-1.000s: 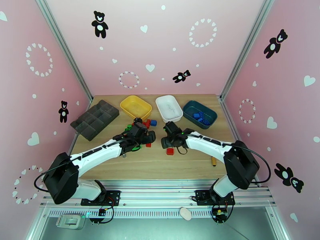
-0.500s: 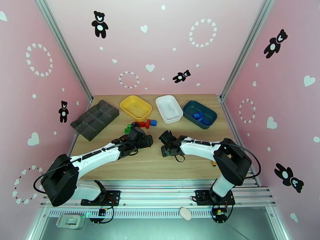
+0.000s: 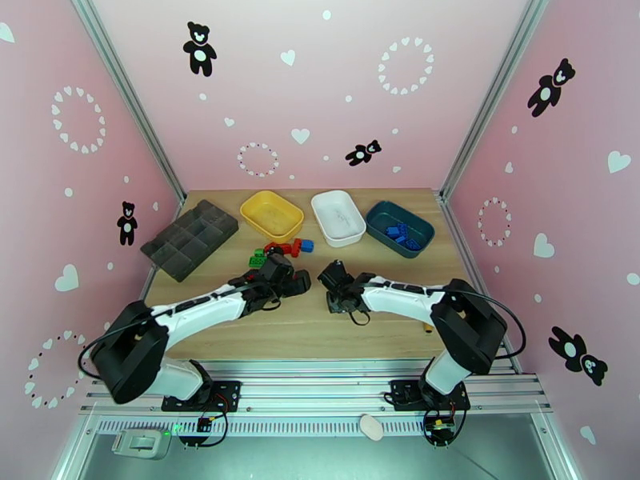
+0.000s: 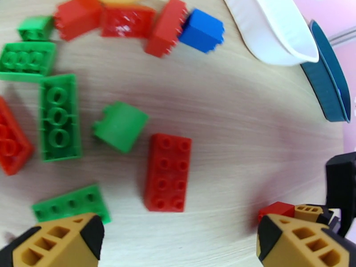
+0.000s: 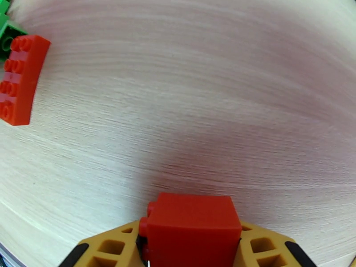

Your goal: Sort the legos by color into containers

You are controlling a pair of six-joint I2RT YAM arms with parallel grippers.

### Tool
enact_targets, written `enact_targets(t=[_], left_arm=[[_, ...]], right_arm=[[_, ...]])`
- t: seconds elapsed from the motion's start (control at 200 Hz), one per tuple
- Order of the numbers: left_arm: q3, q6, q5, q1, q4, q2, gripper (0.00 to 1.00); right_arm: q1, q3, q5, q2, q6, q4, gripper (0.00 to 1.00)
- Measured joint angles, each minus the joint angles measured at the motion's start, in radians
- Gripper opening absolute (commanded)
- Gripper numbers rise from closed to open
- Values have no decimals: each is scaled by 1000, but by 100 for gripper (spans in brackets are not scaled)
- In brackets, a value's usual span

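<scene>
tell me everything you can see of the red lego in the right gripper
The red lego is a small blocky brick of glossy plastic, smooth face toward the wrist camera, studs showing at its left edge. It is clamped between the right gripper's ochre fingers, which press its two sides. The wooden table lies beneath; whether it touches the wood cannot be told.
</scene>
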Motion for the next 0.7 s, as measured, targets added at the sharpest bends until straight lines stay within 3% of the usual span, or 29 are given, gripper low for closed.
enact_targets(t=[0.38,0.701], left_arm=[[318,-11,184,64,85,210,97],[576,-19,277,146,81,403,95]], right_arm=[[-244,202,-63,-3,-114,-9,39],[-400,634,-164,259,-180,-55,40]])
